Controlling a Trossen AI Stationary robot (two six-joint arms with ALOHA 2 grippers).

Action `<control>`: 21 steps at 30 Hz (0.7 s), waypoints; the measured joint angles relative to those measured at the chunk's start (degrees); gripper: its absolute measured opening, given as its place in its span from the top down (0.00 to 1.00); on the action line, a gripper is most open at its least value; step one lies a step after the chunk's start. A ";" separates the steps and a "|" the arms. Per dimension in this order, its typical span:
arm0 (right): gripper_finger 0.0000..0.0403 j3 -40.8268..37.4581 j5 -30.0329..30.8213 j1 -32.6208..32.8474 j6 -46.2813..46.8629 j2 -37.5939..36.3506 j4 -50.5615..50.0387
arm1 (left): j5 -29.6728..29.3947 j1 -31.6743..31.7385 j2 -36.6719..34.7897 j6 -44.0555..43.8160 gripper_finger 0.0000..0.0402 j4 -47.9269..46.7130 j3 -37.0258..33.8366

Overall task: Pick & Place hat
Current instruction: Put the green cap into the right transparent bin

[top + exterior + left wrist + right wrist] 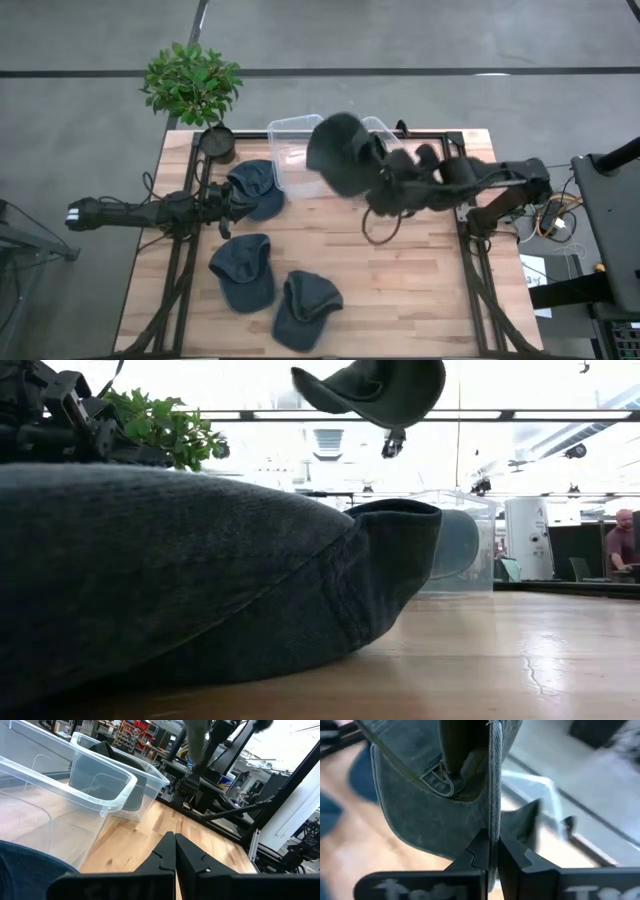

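Note:
My right gripper (492,851) is shut on a dark grey cap (338,152), held high above the clear plastic bins (292,150); the low view shows this cap (380,385) near the top. Another dark cap (134,795) sits inside one bin. My left gripper (175,851) is shut and empty, next to a blue cap (255,187) that lies flat on the wooden table (430,290). Two more blue caps (243,270) (305,308) lie near the table's near edge; one of them (200,570) fills the low view. My right gripper pinches a thin edge of the grey cap (494,815) between its two fingers, the cloth showing edge-on. The arm reaches in from the table's right side. The cap is lifted clear of the table and bins, with its hollow inside and back strap (440,780) in view beyond the fingers.
Two clear bins (100,795) stand side by side at the table's far edge. A potted plant (192,85) stands at the far left corner. A cable loop (380,228) hangs under the right arm. Bare wood lies on the table's right half.

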 joint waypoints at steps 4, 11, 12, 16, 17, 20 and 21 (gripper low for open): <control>0.97 2.38 0.87 -3.07 -0.18 0.17 -5.78 | 0.00 0.02 0.00 -0.01 1.00 0.01 0.00; 0.97 0.23 0.17 -10.06 -4.61 0.79 -6.05 | 0.00 0.02 0.00 -0.01 1.00 0.02 0.00; 0.97 -0.63 0.02 -11.00 -5.12 0.80 -6.03 | 0.00 0.02 0.00 -0.01 1.00 0.00 0.00; 0.97 -4.13 -2.19 -14.87 -5.33 1.22 -6.07 | 0.00 0.02 0.00 -0.01 1.00 0.00 0.00; 0.97 -5.02 -2.75 -15.90 -5.07 1.37 -6.06 | 0.00 0.02 0.00 -0.01 1.00 0.00 0.00; 0.97 -7.14 -5.68 -18.88 -5.10 2.21 -6.03 | 0.00 0.02 0.00 -0.01 1.00 0.00 0.00; 0.97 -7.69 -6.12 -19.67 -5.33 2.67 -6.01 | 0.00 0.02 0.00 -0.01 1.00 0.00 0.00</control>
